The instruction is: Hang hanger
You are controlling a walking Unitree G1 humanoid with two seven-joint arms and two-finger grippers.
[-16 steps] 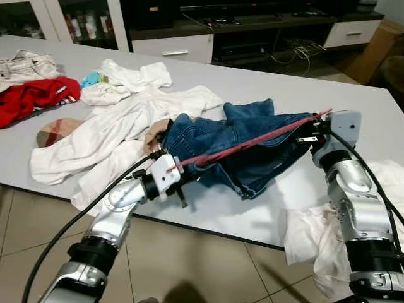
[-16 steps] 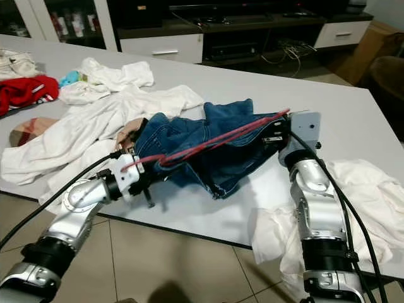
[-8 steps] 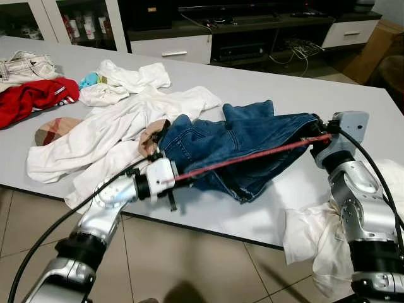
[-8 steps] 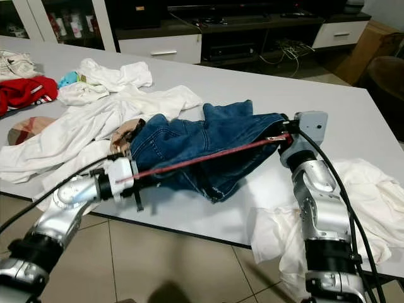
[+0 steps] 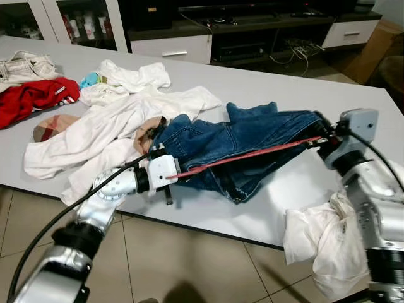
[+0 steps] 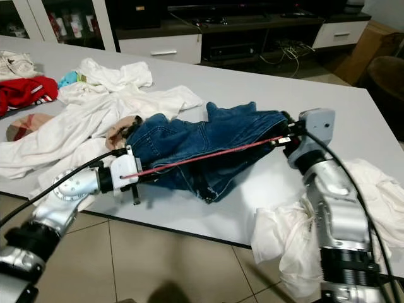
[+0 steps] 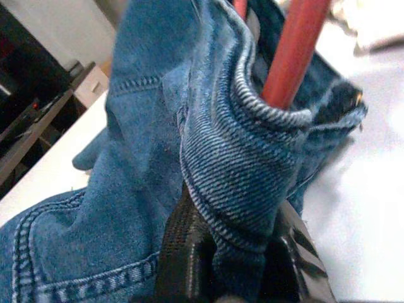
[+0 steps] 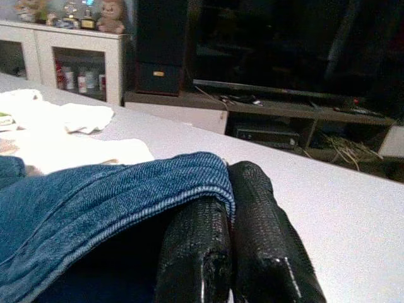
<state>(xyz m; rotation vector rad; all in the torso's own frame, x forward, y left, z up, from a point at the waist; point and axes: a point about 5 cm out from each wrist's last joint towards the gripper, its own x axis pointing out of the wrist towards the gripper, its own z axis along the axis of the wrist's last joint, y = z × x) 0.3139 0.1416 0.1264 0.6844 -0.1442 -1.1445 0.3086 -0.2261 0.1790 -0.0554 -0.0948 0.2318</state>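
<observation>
Two grippers stretch blue jeans (image 5: 243,142) over a grey table (image 5: 353,107), a red hanger (image 5: 246,155) running taut between them across the denim. Head views place the left gripper (image 5: 169,180) at one end of the jeans and the right gripper (image 5: 322,136) at the jeans' far end. The left wrist view adds what they miss: black fingers (image 7: 189,252) clamped on a folded denim hem, the hanger's red bar rising just behind it. The right wrist view shows its two fingers (image 8: 259,252) pressed together with the denim edge pinched between them. White clothes (image 5: 107,126) and a red garment (image 5: 31,98) lie further along the table; a white cloth (image 5: 322,243) hangs off its near corner. Dark cabinets (image 5: 252,25) line the tiled room.
</observation>
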